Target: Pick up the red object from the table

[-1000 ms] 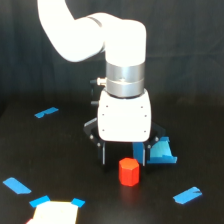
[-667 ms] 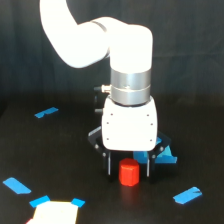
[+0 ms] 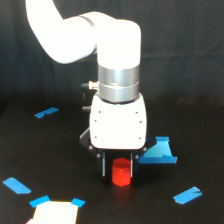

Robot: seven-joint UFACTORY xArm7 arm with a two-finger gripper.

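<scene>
on the table [image 3: 30, 150], low centre of the exterior view, the red object [image 3: 121, 172] sits upright between the two dark fingers [image 3: 104, 166] of the gripper [image 3: 120, 167]. jaws are spread, one on each side of the block; can't tell if they touch it. white arm [image 3: 117, 65] stands straight above. blue square piece [image 3: 159, 151] lies just beside on the exterior view's right. tape strips [image 3: 187, 195] scattered around, white sheet [image 3: 54, 214] at bottom edge.
</scene>
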